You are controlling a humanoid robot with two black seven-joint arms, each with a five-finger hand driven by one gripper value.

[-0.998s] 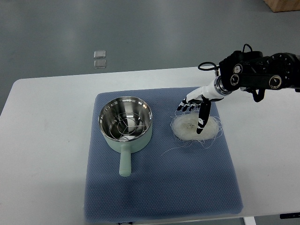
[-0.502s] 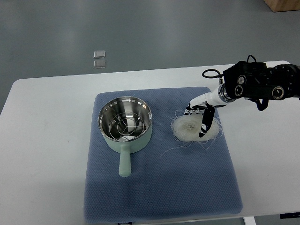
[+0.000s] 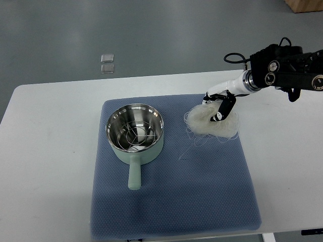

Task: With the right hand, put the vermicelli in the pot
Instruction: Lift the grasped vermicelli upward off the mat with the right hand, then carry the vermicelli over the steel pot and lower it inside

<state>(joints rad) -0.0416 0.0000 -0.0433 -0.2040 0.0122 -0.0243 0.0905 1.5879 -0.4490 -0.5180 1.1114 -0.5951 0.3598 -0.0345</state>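
Observation:
A white nest of vermicelli [image 3: 209,123] hangs from my right hand [image 3: 218,106] over the right part of the blue mat [image 3: 171,201], loose strands trailing down toward the mat. The right hand's fingers are curled around the nest's upper right side, and its arm comes in from the right edge. A mint-green pot [image 3: 134,134] with a steel inside and a wire rack in it stands on the left part of the mat, handle pointing toward me. The pot is a short way left of the vermicelli. The left arm does not show.
The mat lies on a white table [image 3: 45,166]. Two small clear squares [image 3: 107,63] lie on the grey floor beyond the table's far edge. A brown box corner [image 3: 305,4] shows at the top right.
The right hand has closed on the vermicelli and lifted it up and slightly away from me. The nest now looks stretched, with strands hanging. The pot has not moved.

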